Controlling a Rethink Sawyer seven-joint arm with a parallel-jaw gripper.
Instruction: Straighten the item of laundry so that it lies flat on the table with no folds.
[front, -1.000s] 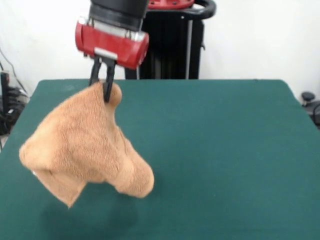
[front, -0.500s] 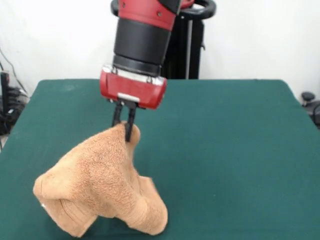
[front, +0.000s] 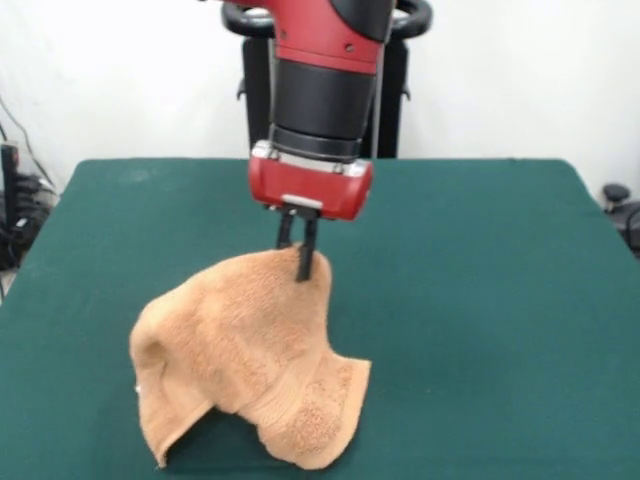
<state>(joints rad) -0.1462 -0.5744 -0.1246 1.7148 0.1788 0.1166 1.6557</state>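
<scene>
One hand (front: 298, 258) clamped on one towel (front: 245, 355), draped onto one table (front: 480, 300)

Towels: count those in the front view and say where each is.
1. The towel hangs from the gripper, jaws shut on its top edge, its lower folds on the table toward the near-left.
</scene>
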